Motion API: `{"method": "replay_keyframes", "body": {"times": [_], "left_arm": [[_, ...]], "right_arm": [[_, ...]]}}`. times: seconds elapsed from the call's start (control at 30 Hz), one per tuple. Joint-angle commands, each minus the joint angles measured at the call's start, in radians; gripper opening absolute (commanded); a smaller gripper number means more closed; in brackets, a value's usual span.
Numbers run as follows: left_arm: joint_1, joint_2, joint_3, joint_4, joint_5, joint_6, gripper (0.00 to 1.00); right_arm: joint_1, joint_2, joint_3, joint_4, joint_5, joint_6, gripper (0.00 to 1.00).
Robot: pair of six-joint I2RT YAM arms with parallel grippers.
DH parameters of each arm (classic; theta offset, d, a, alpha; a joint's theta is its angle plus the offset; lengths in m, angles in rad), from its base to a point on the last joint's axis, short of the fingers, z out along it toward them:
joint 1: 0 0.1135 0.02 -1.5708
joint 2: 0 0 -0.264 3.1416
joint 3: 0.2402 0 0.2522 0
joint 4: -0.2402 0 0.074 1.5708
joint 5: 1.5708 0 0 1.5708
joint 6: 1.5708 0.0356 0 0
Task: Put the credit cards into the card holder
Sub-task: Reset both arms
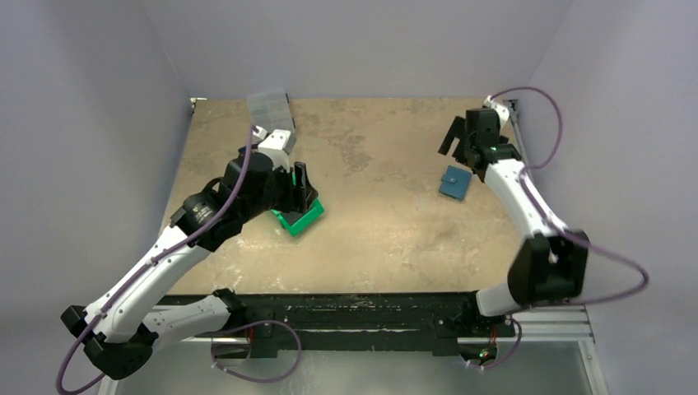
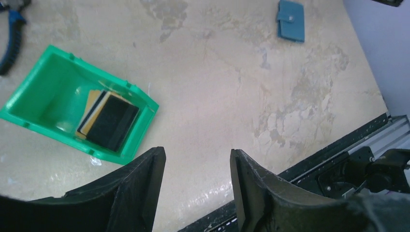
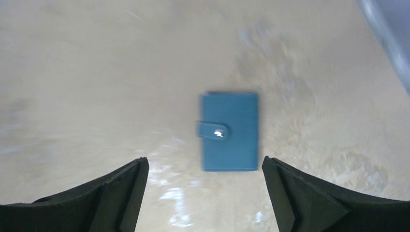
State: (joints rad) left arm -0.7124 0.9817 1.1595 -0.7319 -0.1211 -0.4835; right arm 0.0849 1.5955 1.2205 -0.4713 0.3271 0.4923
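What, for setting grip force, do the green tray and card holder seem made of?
Green tray: likely moulded plastic, glossy, with highlights on its walls. Card holder: probably leather or imitation, matte teal with a shiny clasp tab.

The desk (image 1: 379,230) before me was a flat, mottled tan surface with paler worn patches and a black rail along its near edge. Four things lay directly on it. A green plastic tray (image 2: 48,92) sat left of centre, turned at an angle to the desk's edges. A small teal-blue card holder (image 3: 229,130) lay flat on the right side, closed, its clasp tab facing up, well apart from the tray. A clear compartment box (image 1: 268,109) rested at the far edge, on the left. A hand tool with blue and black grips (image 2: 12,34), only partly in view, lay near the tray.
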Motion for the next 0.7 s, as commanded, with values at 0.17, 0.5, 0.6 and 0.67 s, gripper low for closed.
{"method": "replay_keyframes", "body": {"times": [0.17,0.5,0.6,0.67], "left_arm": [[0.008,-0.042,0.338,0.063,-0.168,0.125,0.63],[0.008,-0.078,0.475,0.209,-0.268,0.184,0.88],[0.008,-0.078,0.488,0.213,-0.268,0.182,0.91],[0.007,-0.080,0.488,0.210,-0.266,0.176,0.93]], "right_arm": [[0.148,-0.720,0.185,-0.022,-0.095,-0.140,0.99],[0.148,-0.988,0.353,-0.056,0.089,-0.199,0.99],[0.148,-1.009,0.344,-0.054,0.078,-0.222,0.99],[0.148,-0.984,0.359,-0.083,0.069,-0.214,0.99]]}}
